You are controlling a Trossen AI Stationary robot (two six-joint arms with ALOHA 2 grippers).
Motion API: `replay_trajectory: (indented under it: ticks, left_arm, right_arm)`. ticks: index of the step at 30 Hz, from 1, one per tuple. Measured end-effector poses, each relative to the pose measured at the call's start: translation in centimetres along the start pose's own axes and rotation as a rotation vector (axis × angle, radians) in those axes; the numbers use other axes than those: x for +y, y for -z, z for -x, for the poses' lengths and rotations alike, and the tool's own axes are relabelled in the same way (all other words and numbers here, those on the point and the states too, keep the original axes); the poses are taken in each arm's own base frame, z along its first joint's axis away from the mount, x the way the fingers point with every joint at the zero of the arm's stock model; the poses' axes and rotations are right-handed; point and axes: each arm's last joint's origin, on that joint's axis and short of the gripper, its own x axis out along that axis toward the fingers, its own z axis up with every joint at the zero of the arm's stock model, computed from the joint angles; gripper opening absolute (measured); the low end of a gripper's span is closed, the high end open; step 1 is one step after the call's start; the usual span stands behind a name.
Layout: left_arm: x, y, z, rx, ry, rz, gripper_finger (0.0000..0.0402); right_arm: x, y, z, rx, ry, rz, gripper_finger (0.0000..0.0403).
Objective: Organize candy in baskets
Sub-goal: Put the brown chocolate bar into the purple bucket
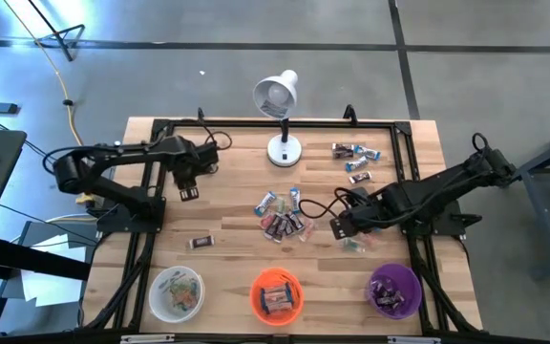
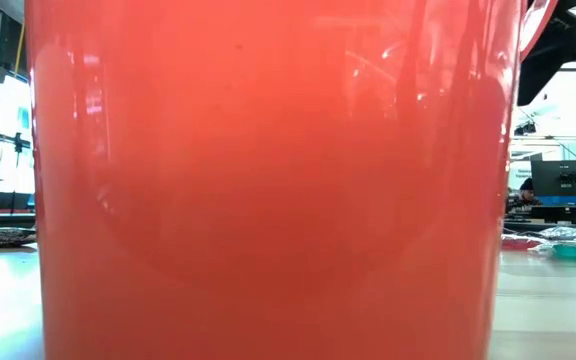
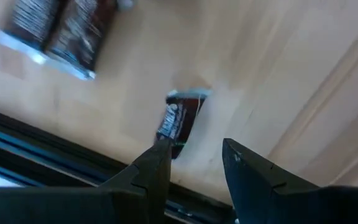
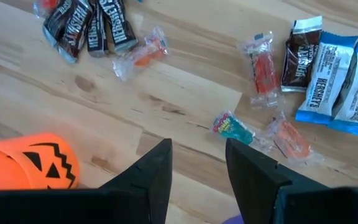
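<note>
my right gripper (image 4: 197,163) hangs parted and empty over bare wood, a green candy (image 4: 232,127) just ahead, the orange basket (image 4: 27,163) beside me. my left gripper (image 3: 194,158) is also unclenched, a dark candy (image 3: 179,118) ahead. all three baskets hold some already; the central pile (image 1: 283,215), a far cluster (image 1: 356,155) and a stray (image 1: 201,243) remain.

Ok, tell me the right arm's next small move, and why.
Probably lower the right gripper onto the green-wrapped candy just ahead of it. Its jaws stand open and empty, that candy lies loose on the table, and the purple basket sits nearby.
</note>
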Motion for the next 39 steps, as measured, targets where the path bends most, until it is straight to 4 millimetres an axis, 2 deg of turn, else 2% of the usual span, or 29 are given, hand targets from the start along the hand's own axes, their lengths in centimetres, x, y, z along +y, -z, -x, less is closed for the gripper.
replay_trajectory:
  ticks: [3,7,13,21,31,34,39]
  left_arm:
    - [-0.1,0.1,-1.4,0.039,0.001,-0.013,0.0131]
    - [0.3,-0.1,-1.5,0.032,-0.07,0.008,0.0131]
    - [1.2,-0.6,-2.0,0.004,-0.079,0.06,0.0131]
    - [2.2,-0.8,-4.0,0.105,-0.001,0.081,0.0131]
    - [1.6,-1.5,-6.8,0.28,0.093,0.019,0.0128]
    - [1.6,-1.6,-6.9,0.284,0.099,0.022,0.0102]
    - [1.9,-1.7,-6.0,0.24,0.086,0.093,0.0015]
  right_arm:
    - [0.1,0.0,0.0,-0.009,-0.006,-0.001,0.0145]
    - [0.1,0.0,0.0,-0.01,-0.007,0.005,0.0145]
    - [0.1,-0.3,0.0,-0.013,-0.013,0.014,0.0145]
    - [0.2,-0.6,-0.1,-0.019,-0.023,0.025,0.0145]
    - [0.2,-0.7,-0.1,-0.036,-0.022,0.026,0.0145]
    - [0.2,-0.7,-0.1,-0.053,-0.021,0.033,0.0145]
    - [0.2,-0.9,-0.1,-0.081,-0.018,0.028,0.0145]
